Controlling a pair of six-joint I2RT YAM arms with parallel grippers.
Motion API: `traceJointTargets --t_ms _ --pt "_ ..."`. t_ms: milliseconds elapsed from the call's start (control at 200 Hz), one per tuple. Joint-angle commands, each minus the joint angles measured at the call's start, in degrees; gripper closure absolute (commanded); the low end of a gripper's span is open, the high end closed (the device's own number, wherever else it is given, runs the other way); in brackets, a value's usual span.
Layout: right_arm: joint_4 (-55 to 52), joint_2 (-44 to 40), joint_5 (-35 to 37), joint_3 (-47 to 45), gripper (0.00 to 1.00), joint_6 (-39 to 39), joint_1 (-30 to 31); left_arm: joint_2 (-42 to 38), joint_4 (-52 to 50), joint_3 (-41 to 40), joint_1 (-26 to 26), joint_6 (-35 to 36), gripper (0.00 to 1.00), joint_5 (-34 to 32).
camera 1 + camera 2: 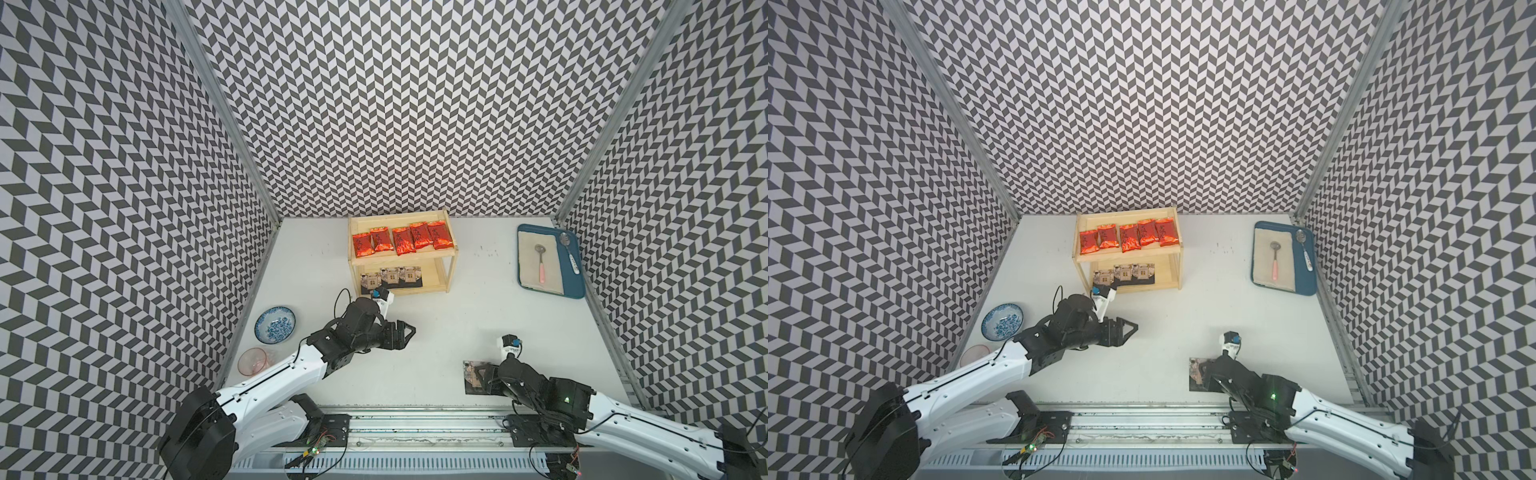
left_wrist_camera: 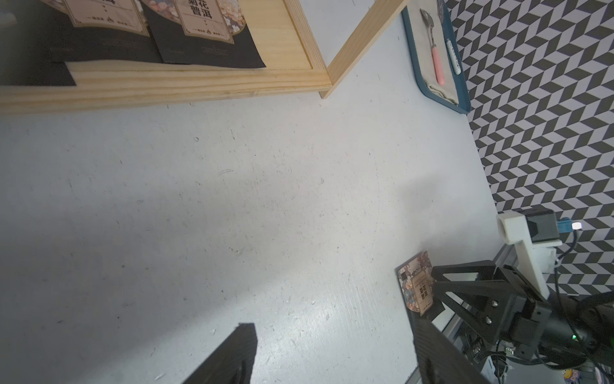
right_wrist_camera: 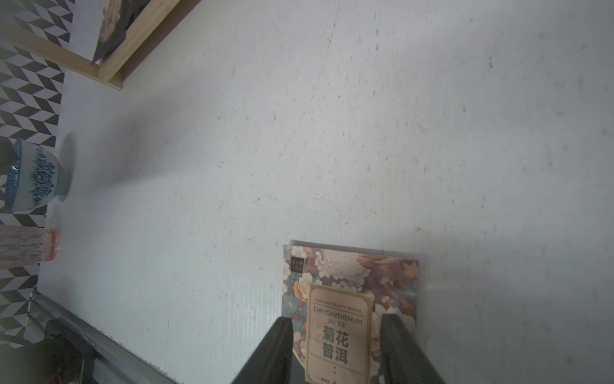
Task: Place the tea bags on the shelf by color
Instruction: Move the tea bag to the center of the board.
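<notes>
Right wrist view: right gripper (image 3: 335, 317) sits jaws-apart over the last black packet (image 3: 352, 266), flat near the tabletop's (image 1: 457, 324) front edge, left gripper (image 1: 409, 334) spread wide and empty, so I'd guess next is pinch it and carry to the shelf's (image 1: 403, 261) lower tier.

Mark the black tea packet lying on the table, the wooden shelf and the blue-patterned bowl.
black tea packet (image 3: 349, 276), right wrist view, on its floral upper part.
wooden shelf (image 1: 395, 223), in a top view, on its top board's bare back strip.
blue-patterned bowl (image 1: 275, 327), in a top view, on its inner bottom.
</notes>
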Motion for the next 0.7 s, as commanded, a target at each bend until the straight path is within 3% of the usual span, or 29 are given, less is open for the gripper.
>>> traceJointTargets --t_ms 0,200,476,696 --pt "-3.4 1.9 1.4 4.2 0.56 -1.0 0.5 -0.7 0.1 -0.5 0.7 1.3 0.21 -0.9" --pt "-6.5 7.1 -0.7 7.6 0.57 -1.6 0.5 -0.7 -0.6 -0.4 2.2 1.3 0.21 -0.5" --pt "-4.5 4.4 -3.1 4.0 0.61 3.2 3.5 -0.7 -0.5 -0.8 2.8 1.1 0.21 0.3" --pt "8.5 10.0 -5.8 -1.6 0.63 3.7 4.1 -1.3 -0.9 -0.9 3.1 0.9 0.21 -0.2"
